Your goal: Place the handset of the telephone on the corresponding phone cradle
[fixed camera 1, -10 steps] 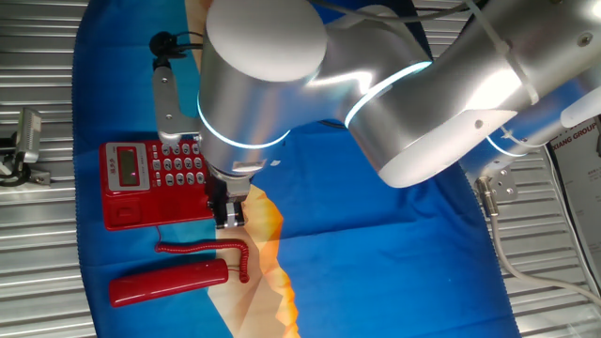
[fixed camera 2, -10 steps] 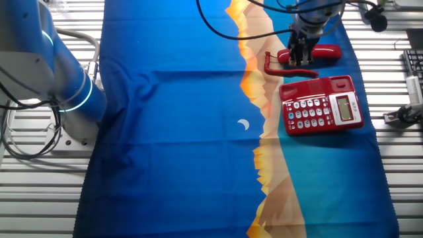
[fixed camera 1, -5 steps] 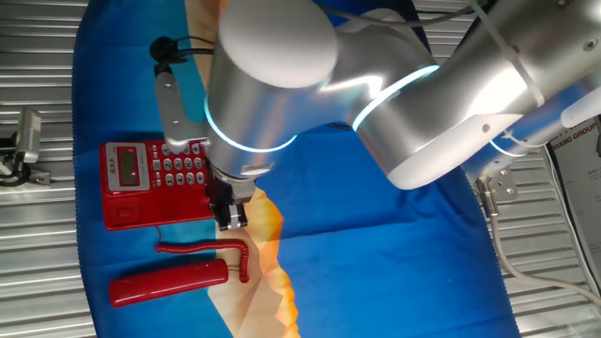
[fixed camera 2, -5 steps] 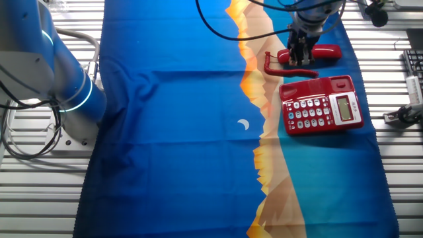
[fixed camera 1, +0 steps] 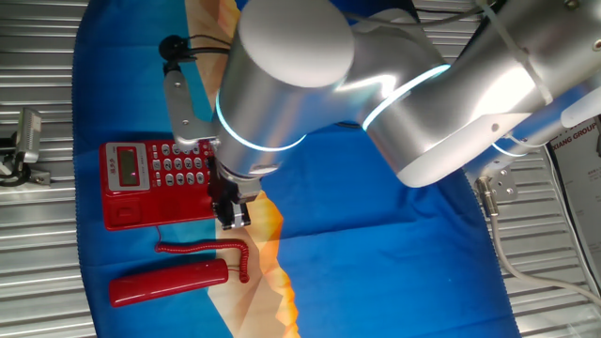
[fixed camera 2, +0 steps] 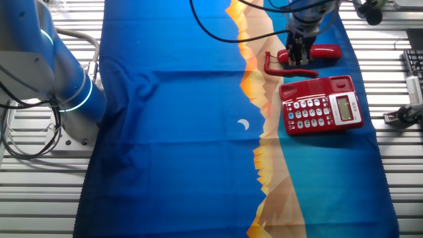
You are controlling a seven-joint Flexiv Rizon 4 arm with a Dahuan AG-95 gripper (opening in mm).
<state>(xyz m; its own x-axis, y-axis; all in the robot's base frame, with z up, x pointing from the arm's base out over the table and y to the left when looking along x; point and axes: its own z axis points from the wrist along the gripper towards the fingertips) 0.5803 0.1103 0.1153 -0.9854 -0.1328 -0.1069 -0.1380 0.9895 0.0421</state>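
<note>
Hovering my gripper [fixed camera 2: 299, 58] over the handset [fixed camera 1: 169, 282], which lies on the cloth [fixed camera 2: 185, 132] beside the telephone [fixed camera 2: 322, 104], though I cannot tell whether its fingers are parted.

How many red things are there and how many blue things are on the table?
Red: 2 - the handset with its coiled cord, and the telephone.
Blue: 1 - the cloth that covers the table.
Total: 3
</note>
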